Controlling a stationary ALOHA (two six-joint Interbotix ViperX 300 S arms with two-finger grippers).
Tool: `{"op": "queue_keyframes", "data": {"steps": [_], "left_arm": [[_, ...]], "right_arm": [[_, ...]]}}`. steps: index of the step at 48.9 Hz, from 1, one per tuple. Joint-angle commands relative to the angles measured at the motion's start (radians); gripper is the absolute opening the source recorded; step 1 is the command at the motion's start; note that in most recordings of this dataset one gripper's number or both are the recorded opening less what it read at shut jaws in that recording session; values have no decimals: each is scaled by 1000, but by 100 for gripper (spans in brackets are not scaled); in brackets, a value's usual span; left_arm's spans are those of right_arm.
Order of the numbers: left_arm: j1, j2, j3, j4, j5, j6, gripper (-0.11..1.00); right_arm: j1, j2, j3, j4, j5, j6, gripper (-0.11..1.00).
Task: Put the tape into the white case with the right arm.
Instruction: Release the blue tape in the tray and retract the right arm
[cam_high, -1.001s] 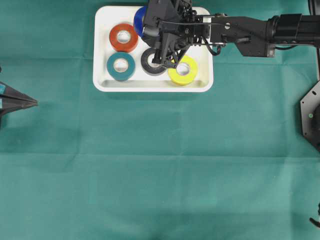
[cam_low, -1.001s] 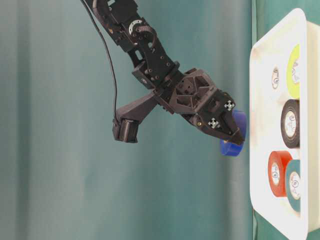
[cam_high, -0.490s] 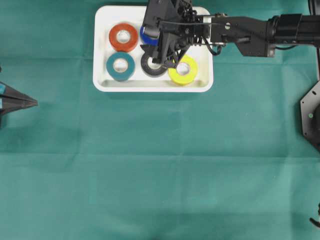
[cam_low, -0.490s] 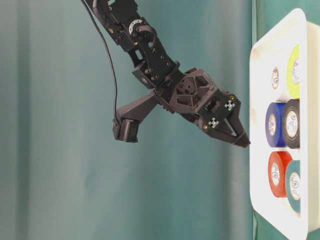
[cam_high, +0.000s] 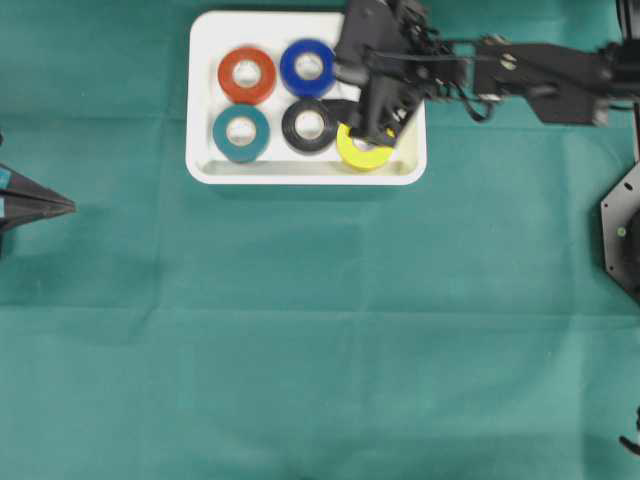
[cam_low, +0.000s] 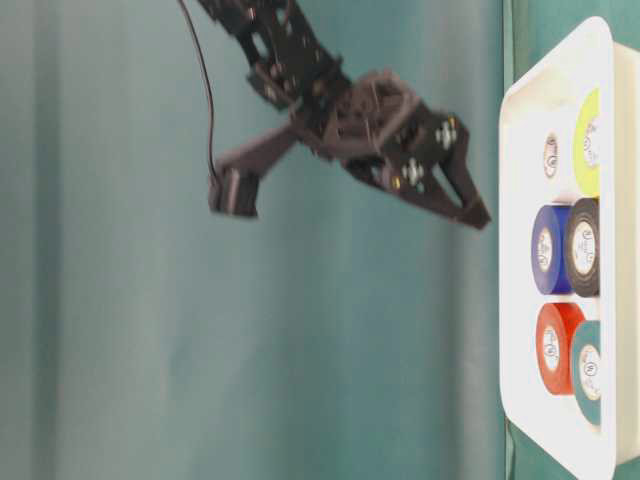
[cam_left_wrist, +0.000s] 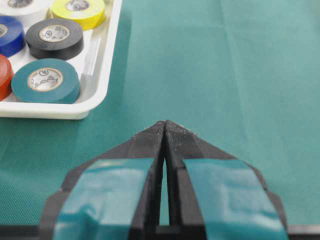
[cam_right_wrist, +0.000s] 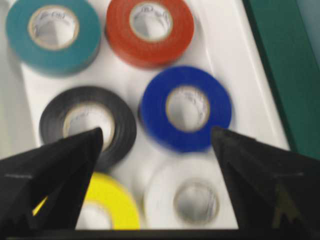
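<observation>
Resting flat inside the white case (cam_high: 200, 100), the blue tape (cam_high: 308, 67) is delivered; the right gripper (cam_right_wrist: 157, 145) hangs above, fingers spread, holding nothing.

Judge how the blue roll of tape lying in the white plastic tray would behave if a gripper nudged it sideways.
The blue roll of tape lies flat on its face, so it would probably slide, not roll. The black roll and red roll sit close by, so it would likely bump them. The white plastic tray has a raised rim that should contain it.
</observation>
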Motion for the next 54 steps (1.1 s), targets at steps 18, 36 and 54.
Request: {"op": "queue_keyframes", "data": {"steps": [18,36,54], "left_arm": [[2,6,-12,-2,-5,0,0],[2,6,-12,-2,-6,0,0],[2,6,-12,-2,-5,0,0]], "right_arm": [[2,-258,262,-2,-55,2,63],[0,-505,471,-2,-71,5,63],[-8,-830,663,8,-67,9,63]]}}
